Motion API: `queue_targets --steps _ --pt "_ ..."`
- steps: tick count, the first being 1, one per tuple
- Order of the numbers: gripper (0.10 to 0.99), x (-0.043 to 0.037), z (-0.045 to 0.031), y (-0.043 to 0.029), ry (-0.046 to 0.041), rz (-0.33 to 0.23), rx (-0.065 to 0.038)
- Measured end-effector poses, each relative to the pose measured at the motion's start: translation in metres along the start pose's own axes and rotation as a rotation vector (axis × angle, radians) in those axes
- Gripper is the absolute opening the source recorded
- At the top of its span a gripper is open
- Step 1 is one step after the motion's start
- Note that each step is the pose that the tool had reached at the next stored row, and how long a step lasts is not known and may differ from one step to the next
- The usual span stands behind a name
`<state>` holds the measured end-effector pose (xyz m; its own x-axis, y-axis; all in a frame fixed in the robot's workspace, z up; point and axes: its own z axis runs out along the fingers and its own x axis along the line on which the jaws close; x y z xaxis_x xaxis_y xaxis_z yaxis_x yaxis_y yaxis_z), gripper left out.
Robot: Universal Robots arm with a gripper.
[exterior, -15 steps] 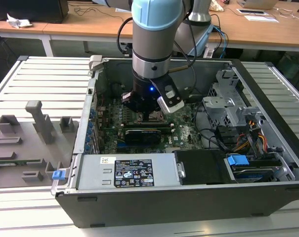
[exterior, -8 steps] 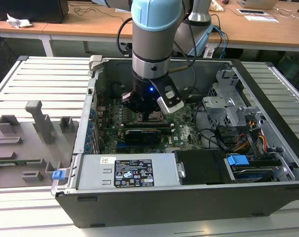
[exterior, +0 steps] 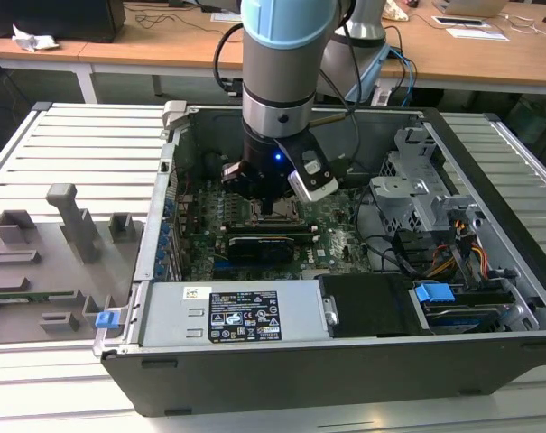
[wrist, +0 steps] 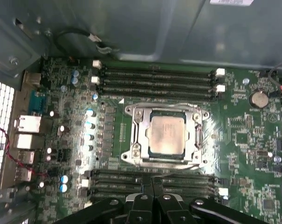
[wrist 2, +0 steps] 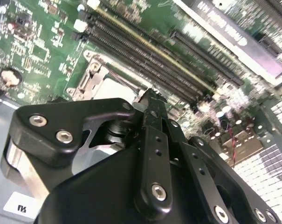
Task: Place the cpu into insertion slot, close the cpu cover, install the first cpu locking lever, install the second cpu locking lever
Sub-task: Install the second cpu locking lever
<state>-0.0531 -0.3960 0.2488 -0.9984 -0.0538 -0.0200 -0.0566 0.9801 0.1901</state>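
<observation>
Exterior view: the arm (exterior: 286,54) reaches down into an open computer case (exterior: 345,361), whose metal walls ring the gripper (exterior: 271,206) on all sides, with the drive cage (exterior: 417,203) standing off toward the exterior view's right. The case rests on a slatted metal table (exterior: 74,144); wooden desks (exterior: 489,54) run behind it, and a grey fixture tray (exterior: 47,262) lies outside the case toward the exterior view's left.

The gripper hangs low over the green board (wrist: 248,135), just above the slot (wrist: 166,135). Black memory slots (wrist: 154,79) line the board on both sides of the socket, one bank lying directly under the fingertips.

In the first wrist view the fingers (wrist: 152,196) are drawn together with nothing between them. The cpu (wrist: 166,132) lies flat in the slot, ahead of the fingertips, its pale face showing through the opening of the cover (wrist: 137,133), which lies down around it.

In the second wrist view the socket frame sits just beyond the fingertips (wrist 2: 152,100).
</observation>
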Motion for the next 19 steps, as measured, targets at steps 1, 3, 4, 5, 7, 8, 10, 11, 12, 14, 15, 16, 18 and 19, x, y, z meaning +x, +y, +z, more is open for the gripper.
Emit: queue_targets --steps 1,3,4,5,7,8,10,11,12,14,15,16,18,19 --pt "0.106 0.0 0.0012 -0.0003 -0.0003 0.0 -0.004" --pt "0.106 0.001 0.0039 -0.0014 -0.0011 0.0 -0.02" --pt "0.106 0.003 0.0056 -0.0025 -0.0015 0.0 -0.026" --pt "0.106 0.0046 0.0067 -0.0033 -0.0017 0.0 -0.03" --pt "0.106 0.0065 0.0091 -0.0041 -0.0019 0.0 -0.033" --pt "0.106 0.0069 0.0099 -0.0053 -0.0019 0.0 -0.035" --pt "0.106 0.0076 0.0106 -0.0082 -0.0028 0.0 -0.05" --pt "0.106 0.0084 0.0114 -0.0097 -0.0032 0.0 -0.058" --pt "0.106 0.0091 0.0131 -0.0103 -0.0036 0.001 -0.061" --pt "0.106 0.0095 0.0158 -0.0109 -0.0035 0.0 -0.063" --pt "0.106 0.0097 0.0179 -0.0113 -0.0036 0.0 -0.064" --pt "0.106 0.0097 0.0188 -0.0115 -0.0037 0.0 -0.065" --pt "0.106 0.01 0.02 -0.0117 -0.0036 0.001 -0.066" --pt "0.106 0.0104 0.0202 -0.0117 -0.0038 0.001 -0.068"
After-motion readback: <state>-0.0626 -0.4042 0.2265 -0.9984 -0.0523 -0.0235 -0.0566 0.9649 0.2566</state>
